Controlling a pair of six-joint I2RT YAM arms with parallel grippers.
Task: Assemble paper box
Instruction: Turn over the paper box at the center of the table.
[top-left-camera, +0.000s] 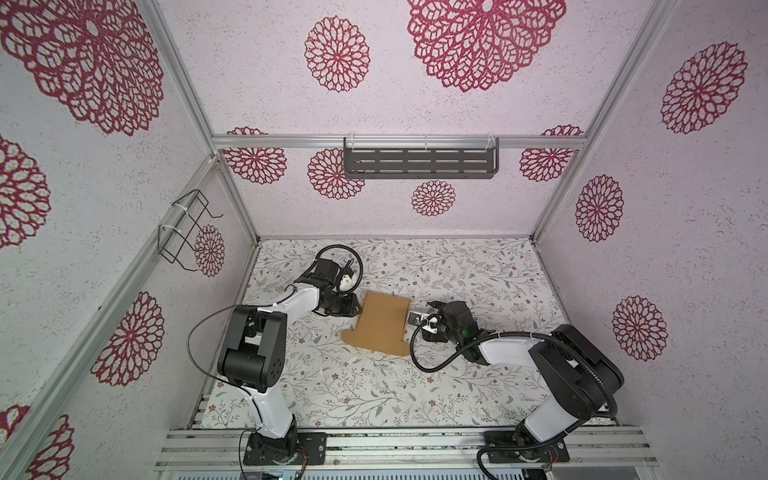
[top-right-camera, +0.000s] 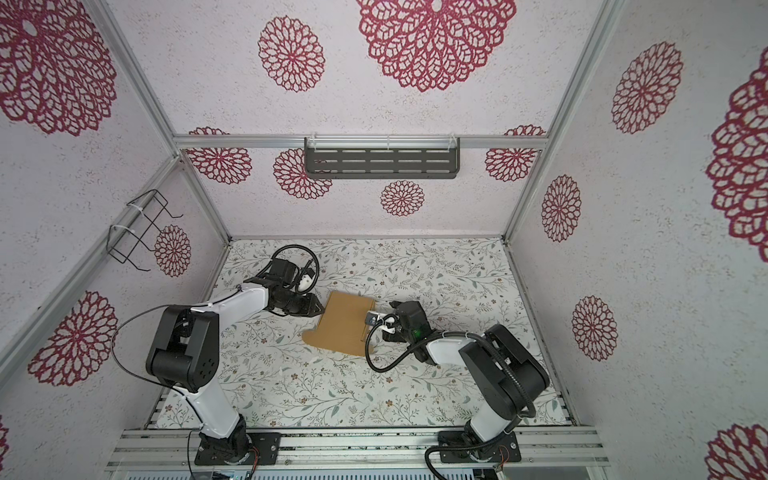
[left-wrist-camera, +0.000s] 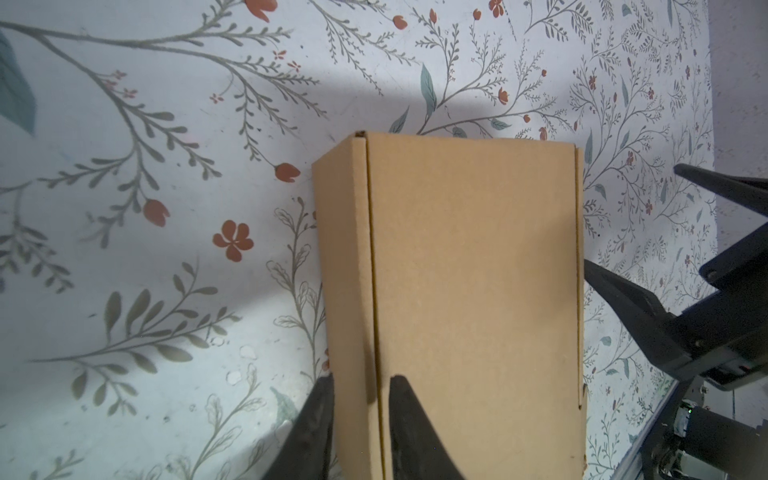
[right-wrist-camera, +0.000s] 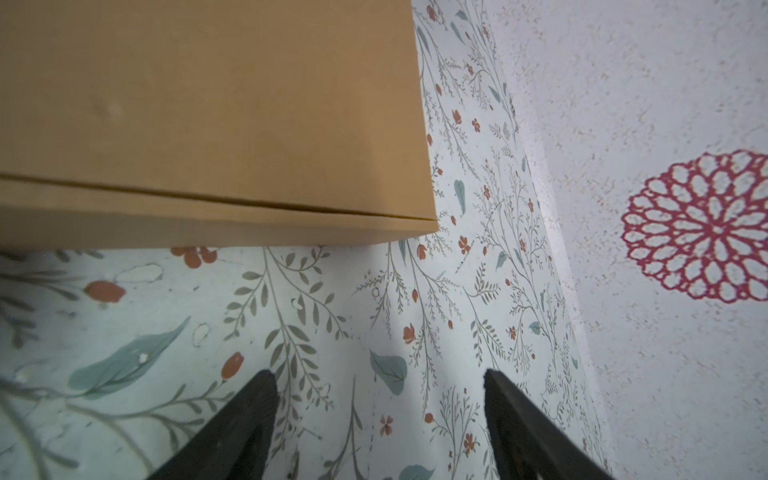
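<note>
paper box (top-left-camera: 382, 324) sits mid-table (top-left-camera: 457, 270), top panel folded over, rounded tabs on the near side lying flat and untucked. left gripper (left-wrist-camera: 361, 380) straddles the left wall with a narrow gap, likely to brace the box; can't tell if it's actually clamped. right gripper (right-wrist-camera: 380, 386) is spread wide and empty, just off the right edge, probably freed for the next flap.

paper box (right-wrist-camera: 208, 104) edge-cropped; left tool (left-wrist-camera: 361, 377) grip possibly hidden.

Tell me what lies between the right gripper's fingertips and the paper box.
Only bare floral tabletop lies between the right gripper and the paper box; the right wrist view shows it.
</note>
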